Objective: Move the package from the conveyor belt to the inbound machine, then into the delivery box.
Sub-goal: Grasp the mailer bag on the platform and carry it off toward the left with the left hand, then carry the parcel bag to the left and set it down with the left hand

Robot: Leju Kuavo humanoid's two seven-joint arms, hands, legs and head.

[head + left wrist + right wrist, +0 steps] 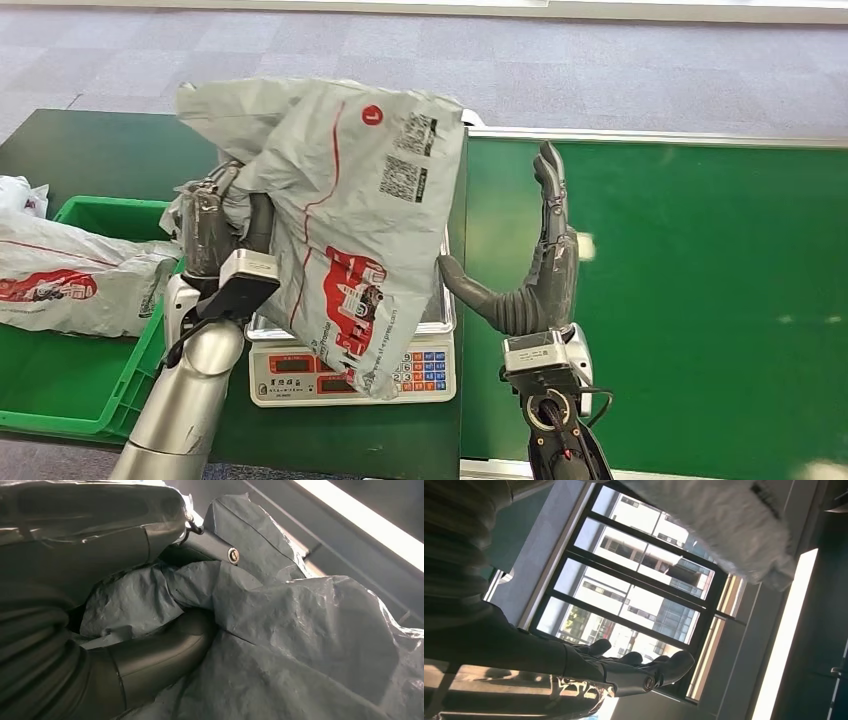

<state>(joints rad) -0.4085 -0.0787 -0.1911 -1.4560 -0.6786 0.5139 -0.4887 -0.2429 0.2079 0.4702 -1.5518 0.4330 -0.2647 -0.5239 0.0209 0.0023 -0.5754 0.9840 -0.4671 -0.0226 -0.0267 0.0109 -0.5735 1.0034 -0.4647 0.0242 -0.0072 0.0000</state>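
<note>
A grey plastic mailer package (350, 220) with red print and QR labels hangs in the air over the scale (350, 370), the inbound machine. My left hand (215, 225) grips the package's crumpled left edge; up close, the left wrist view has the grey film (280, 630) bunched around the thumb and fingers (150, 660). To the package's right my right hand (535, 265) stands upright and open, thumb pointing toward the bag and the fingers (644, 667) straight, holding nothing. The green conveyor belt (680, 290) lies on the right.
A green delivery box (70, 400) at the left holds another grey mailer (70, 285). A dark green table (90, 150) carries the scale. Grey carpet floor (600, 70) lies beyond. The right wrist view looks up at windows (634, 595).
</note>
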